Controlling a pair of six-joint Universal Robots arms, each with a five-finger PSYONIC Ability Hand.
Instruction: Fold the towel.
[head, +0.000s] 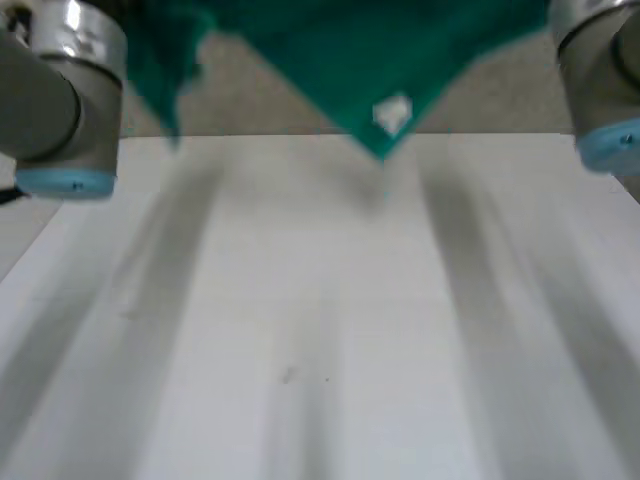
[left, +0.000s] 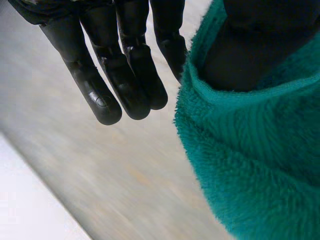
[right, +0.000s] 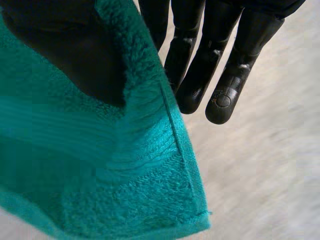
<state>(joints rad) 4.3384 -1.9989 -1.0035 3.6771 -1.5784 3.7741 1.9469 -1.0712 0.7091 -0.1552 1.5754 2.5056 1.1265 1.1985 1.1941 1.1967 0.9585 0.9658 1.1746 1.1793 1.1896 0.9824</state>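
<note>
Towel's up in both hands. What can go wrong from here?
1. Left hand and right hand pinch the towel at the thumb, most fingers off it: it may slip.
2. The towel hangs to a point high over the table, so it may land bunched or off it.

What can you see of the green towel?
The towel is teal-green fluffy terry with a stitched hem and a small white label near its down-pointing corner. It hangs in the air over the white table. The left hand and the right hand each pinch it with the thumb.
</note>
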